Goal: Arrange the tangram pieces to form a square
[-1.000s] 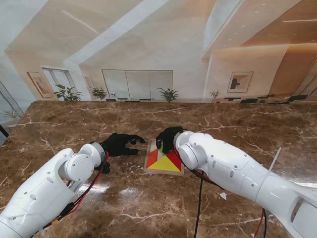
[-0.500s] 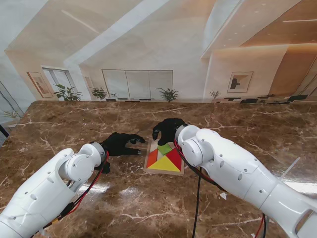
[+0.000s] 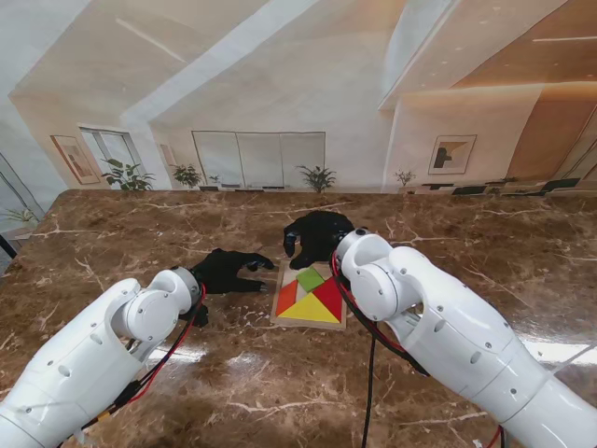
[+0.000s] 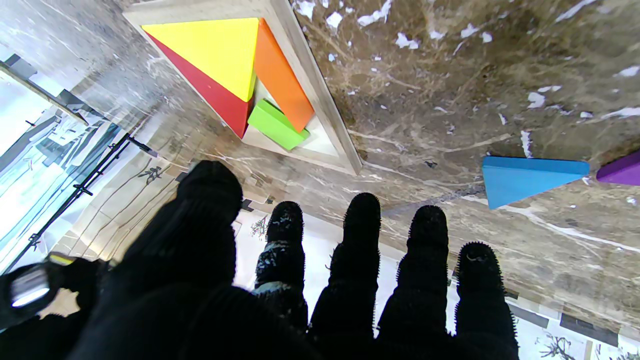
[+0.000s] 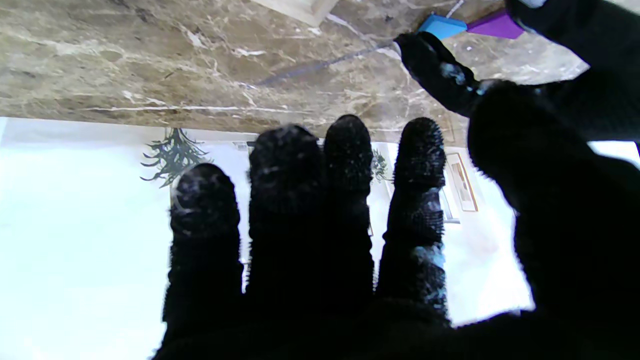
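Lying flat, the stiff, light blue triangle (image 4: 525,177) wants an edge pinch; both hands (image 3: 229,270) (image 3: 317,238) spread, holding nothing.

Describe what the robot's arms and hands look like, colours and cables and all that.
Both arms are glossy white, built of rounded segments with ball-like joints. Each ends in a five-fingered robot hand, left and right, covered in a black knitted glove with a nubby texture on the fingers. Red and black cables run along the underside of each arm, hanging loose near the wrists. No markings or logos are visible.
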You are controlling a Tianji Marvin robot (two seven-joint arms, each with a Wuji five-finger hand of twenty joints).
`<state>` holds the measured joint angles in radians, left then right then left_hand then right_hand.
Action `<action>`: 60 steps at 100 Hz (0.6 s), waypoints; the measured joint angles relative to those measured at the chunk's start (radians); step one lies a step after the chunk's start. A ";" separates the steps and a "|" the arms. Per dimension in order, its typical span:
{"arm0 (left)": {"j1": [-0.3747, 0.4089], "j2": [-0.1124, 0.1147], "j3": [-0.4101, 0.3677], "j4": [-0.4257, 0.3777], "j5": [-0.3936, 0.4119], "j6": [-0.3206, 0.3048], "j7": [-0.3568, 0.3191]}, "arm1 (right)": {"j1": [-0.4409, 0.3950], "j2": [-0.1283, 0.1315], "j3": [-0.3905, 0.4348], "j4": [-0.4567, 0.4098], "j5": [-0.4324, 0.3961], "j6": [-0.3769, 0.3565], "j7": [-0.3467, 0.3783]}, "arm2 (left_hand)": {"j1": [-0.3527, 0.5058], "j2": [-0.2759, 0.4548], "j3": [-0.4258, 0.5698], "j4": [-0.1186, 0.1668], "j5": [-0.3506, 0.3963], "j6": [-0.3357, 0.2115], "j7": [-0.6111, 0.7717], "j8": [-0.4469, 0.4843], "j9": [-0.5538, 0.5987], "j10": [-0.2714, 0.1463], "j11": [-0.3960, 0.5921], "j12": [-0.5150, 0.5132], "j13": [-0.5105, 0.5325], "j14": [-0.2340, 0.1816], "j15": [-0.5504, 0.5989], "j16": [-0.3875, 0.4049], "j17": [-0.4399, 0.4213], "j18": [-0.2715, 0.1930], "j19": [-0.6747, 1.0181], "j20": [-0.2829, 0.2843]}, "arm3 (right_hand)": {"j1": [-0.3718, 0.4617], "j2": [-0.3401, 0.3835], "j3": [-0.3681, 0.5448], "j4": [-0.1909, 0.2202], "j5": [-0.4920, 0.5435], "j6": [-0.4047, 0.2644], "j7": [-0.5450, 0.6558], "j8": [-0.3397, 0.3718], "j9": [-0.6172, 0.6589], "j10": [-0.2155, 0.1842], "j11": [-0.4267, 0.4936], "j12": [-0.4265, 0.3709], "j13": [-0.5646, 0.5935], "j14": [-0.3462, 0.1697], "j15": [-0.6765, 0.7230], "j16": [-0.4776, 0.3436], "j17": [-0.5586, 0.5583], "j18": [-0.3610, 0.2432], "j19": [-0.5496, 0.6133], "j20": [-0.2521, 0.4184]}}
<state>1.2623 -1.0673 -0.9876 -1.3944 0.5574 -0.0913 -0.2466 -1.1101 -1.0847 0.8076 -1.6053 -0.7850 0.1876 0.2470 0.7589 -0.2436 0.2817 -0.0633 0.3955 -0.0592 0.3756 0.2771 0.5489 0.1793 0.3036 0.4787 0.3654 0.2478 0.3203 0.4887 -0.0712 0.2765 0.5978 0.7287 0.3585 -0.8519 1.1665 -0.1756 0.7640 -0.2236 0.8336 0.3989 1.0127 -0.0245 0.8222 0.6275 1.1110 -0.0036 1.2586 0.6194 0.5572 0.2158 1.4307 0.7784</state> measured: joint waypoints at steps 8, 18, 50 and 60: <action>0.000 0.000 -0.002 -0.002 0.002 0.000 -0.001 | -0.037 0.003 0.051 -0.046 -0.013 -0.019 0.025 | 0.000 0.000 0.000 0.000 0.000 0.000 0.000 0.000 0.000 0.000 0.000 0.000 0.000 0.000 0.000 0.000 0.000 0.000 0.000 0.000 | 0.000 -0.020 0.000 -0.033 0.000 0.000 0.036 0.000 -0.011 -0.002 0.000 -0.002 -0.010 0.000 -0.025 -0.005 -0.004 0.002 -0.019 -0.002; 0.000 0.000 -0.003 -0.004 0.003 0.001 -0.003 | -0.087 0.012 0.099 -0.110 -0.025 -0.023 0.032 | 0.000 0.000 0.000 0.000 0.000 0.000 0.000 0.000 0.000 0.000 0.000 0.000 0.000 0.000 0.000 0.000 0.000 0.000 0.000 0.000 | 0.001 -0.031 0.000 -0.062 0.000 0.000 0.074 -0.003 -0.044 -0.003 -0.002 -0.011 -0.022 0.000 -0.046 -0.012 -0.014 0.004 -0.033 -0.009; 0.005 0.006 -0.026 -0.025 0.023 0.009 -0.039 | -0.215 0.020 0.183 -0.252 -0.005 0.003 0.037 | 0.000 0.000 0.000 0.000 0.024 0.003 0.000 0.000 0.000 0.000 0.000 0.000 0.000 0.000 0.000 0.000 0.000 0.000 0.000 0.000 | 0.001 -0.031 0.000 -0.023 0.000 -0.012 0.050 0.003 -0.117 -0.003 -0.071 -0.078 -0.110 0.017 -0.171 -0.042 -0.078 0.016 -0.120 -0.023; 0.007 0.009 -0.036 -0.034 0.033 0.014 -0.048 | -0.251 0.020 0.210 -0.276 -0.003 -0.015 0.031 | 0.000 0.000 0.000 0.000 0.037 0.013 0.000 0.000 0.000 0.000 0.000 0.000 0.000 0.000 0.000 0.000 0.000 0.000 0.000 -0.001 | 0.001 -0.041 0.000 -0.015 0.000 -0.012 0.025 0.010 -0.126 -0.003 -0.078 -0.083 -0.124 0.021 -0.184 -0.045 -0.088 0.017 -0.127 -0.028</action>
<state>1.2694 -1.0586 -1.0239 -1.4284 0.5903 -0.0774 -0.2946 -1.3614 -1.0647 1.0171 -1.8814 -0.7877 0.1722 0.2777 0.7589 -0.2436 0.2817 -0.0633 0.4321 -0.0467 0.3755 0.2771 0.5489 0.1793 0.3036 0.4787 0.3654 0.2478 0.3203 0.4887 -0.0712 0.2765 0.5978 0.7277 0.3596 -0.8925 1.1664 -0.1907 0.7636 -0.2354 0.8582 0.4092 0.8871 -0.0274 0.7445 0.5447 0.9874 0.0178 1.0750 0.5744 0.4695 0.2324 1.3033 0.7508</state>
